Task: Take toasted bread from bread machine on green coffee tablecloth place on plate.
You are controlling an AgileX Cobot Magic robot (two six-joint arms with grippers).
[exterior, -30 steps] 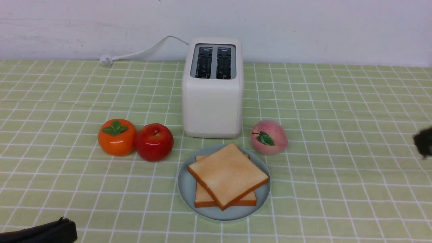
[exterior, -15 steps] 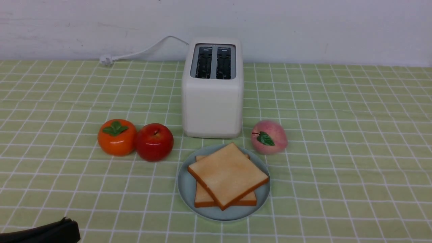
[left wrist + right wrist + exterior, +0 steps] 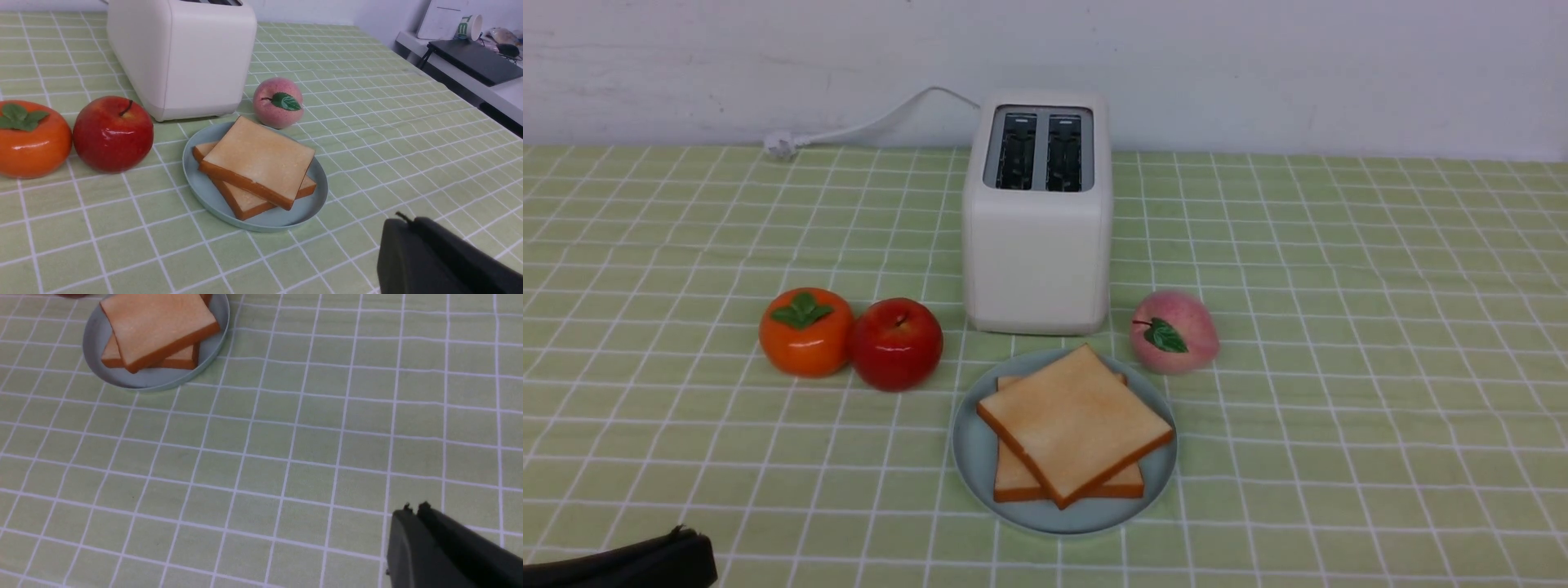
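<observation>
Front view: I log two toast slices (image 3: 1076, 425) stacked on plate (image 3: 976, 457), near toaster (image 3: 1037, 245); my left gripper (image 3: 682, 543) and right gripper (image 3: 412, 510) both pressed together, empty.

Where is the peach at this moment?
In the front view the peach lies on the tablecloth, right of centre. It is beside the toaster, at its front right corner, and just behind the right rim of the plate.

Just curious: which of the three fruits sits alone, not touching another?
The pink peach, right of the toaster; the orange persimmon and red apple touch on its left.
</observation>
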